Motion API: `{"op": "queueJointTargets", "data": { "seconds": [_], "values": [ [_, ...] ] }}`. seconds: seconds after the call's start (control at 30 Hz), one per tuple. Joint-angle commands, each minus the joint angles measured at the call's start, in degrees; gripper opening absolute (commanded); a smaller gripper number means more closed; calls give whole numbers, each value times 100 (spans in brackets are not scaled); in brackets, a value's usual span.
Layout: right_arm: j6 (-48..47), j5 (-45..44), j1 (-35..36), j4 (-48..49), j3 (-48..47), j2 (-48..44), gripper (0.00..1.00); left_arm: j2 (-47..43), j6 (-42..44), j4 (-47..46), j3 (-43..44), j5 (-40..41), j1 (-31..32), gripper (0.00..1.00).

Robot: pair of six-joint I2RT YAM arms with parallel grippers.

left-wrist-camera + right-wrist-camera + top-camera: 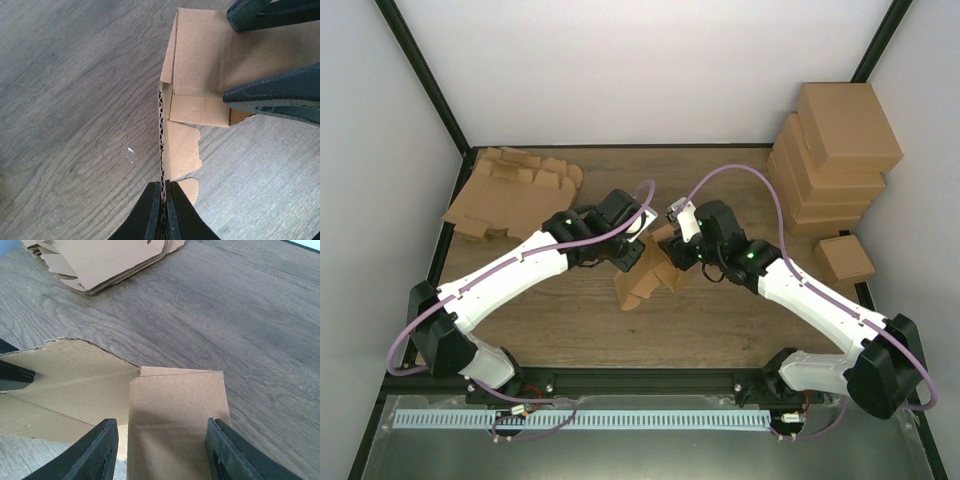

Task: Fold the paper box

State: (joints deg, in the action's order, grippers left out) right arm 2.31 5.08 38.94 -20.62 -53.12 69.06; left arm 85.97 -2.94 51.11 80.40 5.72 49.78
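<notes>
The paper box [645,278] is a part-folded brown cardboard blank held up above the middle of the table. My left gripper [628,255] is shut on the top edge of one upright corrugated wall [163,135], its fingertips [163,186] pinching the board. My right gripper [675,255] is open and straddles a folded side flap [175,410]. Its fingers [100,450] stand apart on either side of the flap, without clamping it. The right gripper's dark fingers [272,95] also show over the box floor [200,55] in the left wrist view.
A pile of flat cardboard blanks [510,190] lies at the back left, also seen as the blanks [100,260] in the right wrist view. Stacked finished boxes [835,150] stand at the back right, with one small box [845,258] in front of them.
</notes>
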Motion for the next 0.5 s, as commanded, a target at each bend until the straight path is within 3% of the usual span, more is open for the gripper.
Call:
{"op": "queueJointTargets", "data": {
  "seconds": [0.0,0.27,0.47],
  "values": [
    [-66,-345,75,-642,-293,111,51,-63,22,-82,-43,-96,-17,4],
    [-18,-1414,612,-889,-287,277,62,-9,11,-110,49,-194,-35,4],
    [-45,-2199,919,-1049,-396,401,62,-35,33,-154,141,-427,-60,4]
  ]
}}
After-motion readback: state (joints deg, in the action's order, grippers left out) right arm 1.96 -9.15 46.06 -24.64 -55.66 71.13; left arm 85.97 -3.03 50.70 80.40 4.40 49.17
